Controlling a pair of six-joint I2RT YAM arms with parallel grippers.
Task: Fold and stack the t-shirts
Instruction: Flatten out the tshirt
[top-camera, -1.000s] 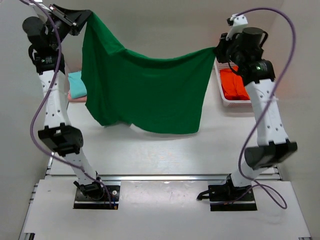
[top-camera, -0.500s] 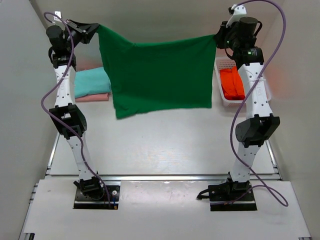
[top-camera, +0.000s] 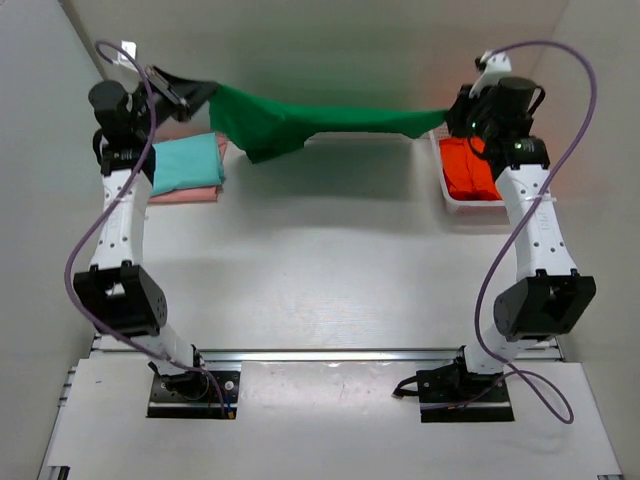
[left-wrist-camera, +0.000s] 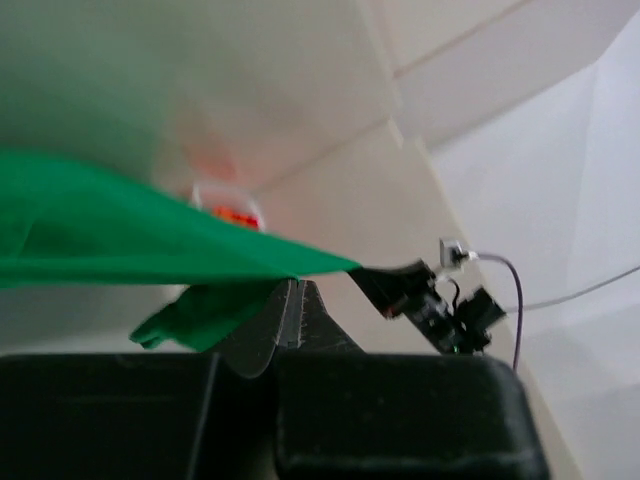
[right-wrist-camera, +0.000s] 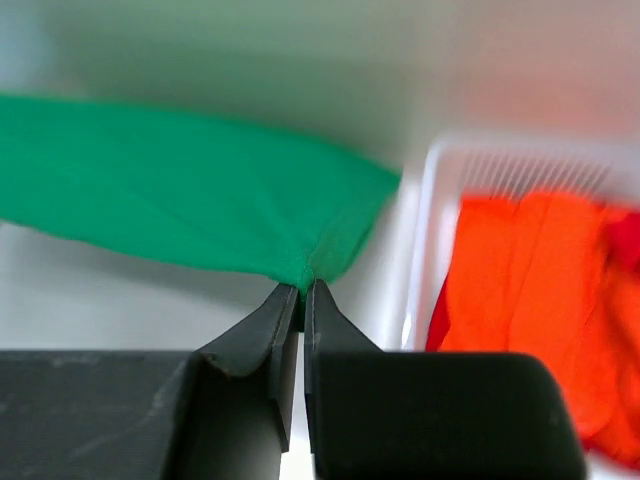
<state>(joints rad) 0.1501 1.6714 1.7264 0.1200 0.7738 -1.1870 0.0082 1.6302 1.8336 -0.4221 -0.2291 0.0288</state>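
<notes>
A dark green t-shirt (top-camera: 320, 120) hangs stretched above the far part of the table between both grippers. My left gripper (top-camera: 207, 92) is shut on its left corner (left-wrist-camera: 240, 262), and my right gripper (top-camera: 443, 113) is shut on its right corner (right-wrist-camera: 305, 272). A folded teal t-shirt (top-camera: 183, 163) lies on a folded pale pink t-shirt (top-camera: 190, 195) at the far left. An orange-red t-shirt (top-camera: 467, 168) lies in the white basket (top-camera: 472, 206) at the far right.
The white basket (right-wrist-camera: 420, 250) stands just right of my right gripper. The right arm shows in the left wrist view (left-wrist-camera: 440, 305). White walls close in the table at the back and sides.
Both grippers have swung the green t-shirt down and toward the back. It hung as a wide curtain before; now it lies nearly flat and stretched, seen edge-on, high over the far table.
</notes>
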